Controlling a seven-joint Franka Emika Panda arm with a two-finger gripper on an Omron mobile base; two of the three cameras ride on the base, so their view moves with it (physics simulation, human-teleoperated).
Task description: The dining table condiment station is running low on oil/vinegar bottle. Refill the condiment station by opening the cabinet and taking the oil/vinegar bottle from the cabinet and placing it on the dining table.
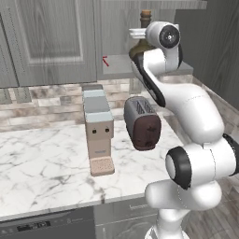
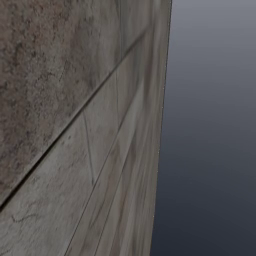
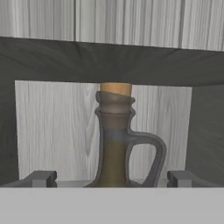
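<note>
- While its jaws stand fully apart and hold nothing, the end effector (image 3: 112, 178) faces the oil/vinegar bottle (image 3: 114, 140), the neck centred between the fingertips (image 3: 41, 178).
- The bottle stands upright on a shelf inside the opened cabinet (image 1: 116, 28).
- Likely glass: rigid, smooth, breakable, and heavy in the belly; the neck below the cork stopper (image 3: 116, 89), clear of the side handle (image 3: 151, 157), looks the surest hold.
- The hand view resolves that handle; the left base view adds the countertop (image 1: 42, 163), coffee machine (image 1: 98, 130) and toaster (image 1: 142, 122) below.
</note>
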